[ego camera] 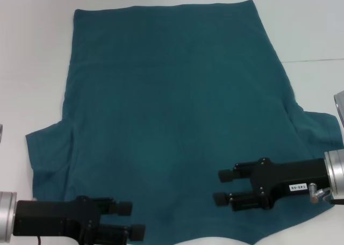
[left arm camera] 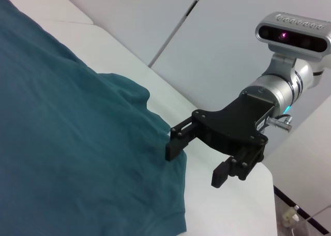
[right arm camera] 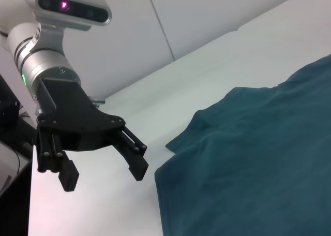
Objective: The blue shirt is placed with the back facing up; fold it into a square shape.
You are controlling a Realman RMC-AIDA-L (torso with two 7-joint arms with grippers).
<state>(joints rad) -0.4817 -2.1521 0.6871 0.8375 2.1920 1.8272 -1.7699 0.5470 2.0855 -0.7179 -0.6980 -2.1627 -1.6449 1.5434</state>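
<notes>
Blue shirt [ego camera: 177, 121] plain side up; right gripper [ego camera: 223, 187] label unreadable.

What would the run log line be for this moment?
large dark teal-blue cloth T-shirt: flat, unfolded, on white table | left gripper: open, over near shoulder | right gripper: open, above shirt near right sleeve

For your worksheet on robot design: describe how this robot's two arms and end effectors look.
Both arms match: silver cylindrical wrists carrying matte black end effectors with two blocky fingers. The right end effector bears a small white label and a metal fitting. The left end effector has a thin cable underneath. Each wrist carries a grey camera housing.
</notes>
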